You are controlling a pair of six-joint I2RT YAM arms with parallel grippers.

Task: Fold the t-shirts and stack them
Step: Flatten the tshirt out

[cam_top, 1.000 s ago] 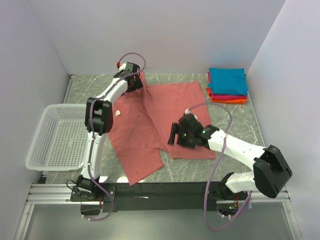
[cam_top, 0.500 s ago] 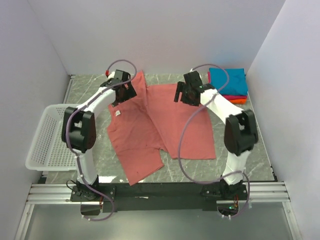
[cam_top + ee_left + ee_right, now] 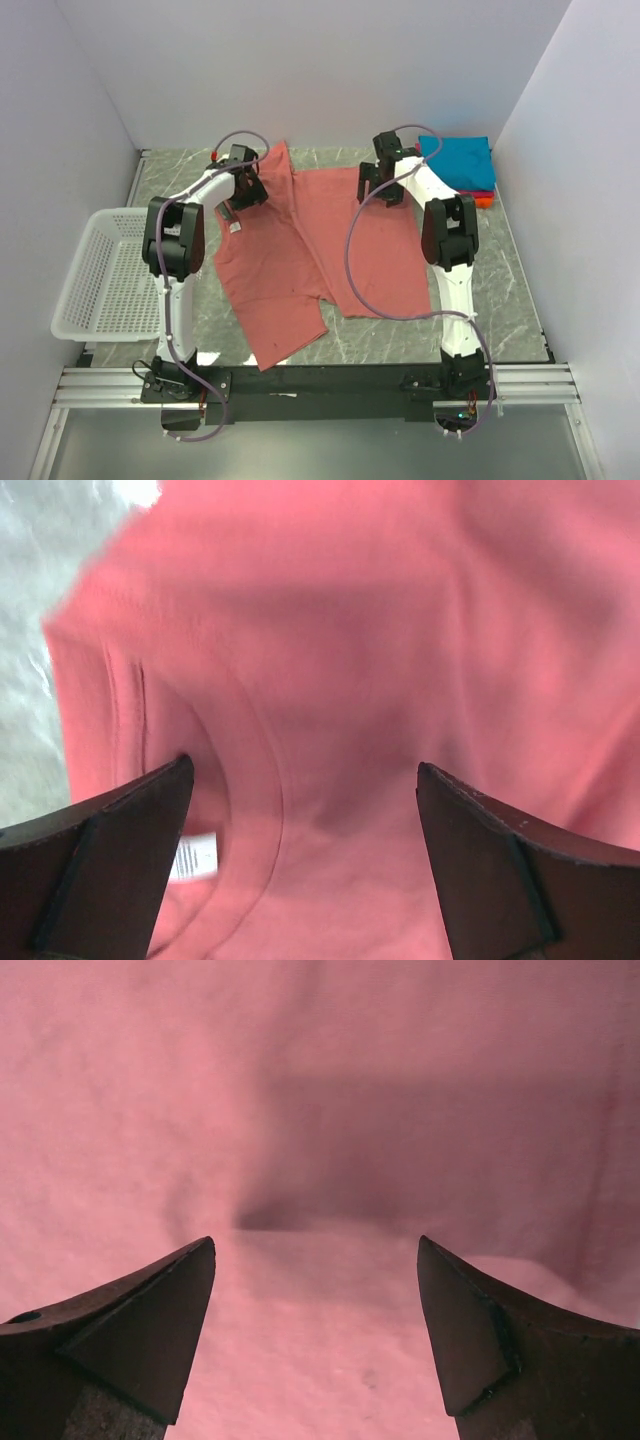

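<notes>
Hiding label (image 3: 198, 856) partly: left hand (image 3: 305, 770) | salmon shirt (image 3: 400, 630) blurred

A table (image 3: 385, 345) with a grey-green marbled top sat boxed in by plain pale walls: a back wall (image 3: 330, 70), a left wall (image 3: 50, 130) and a right wall (image 3: 590, 200). A black rail (image 3: 320, 380) in a metal frame ran along its near edge. The light was soft and even.
</notes>
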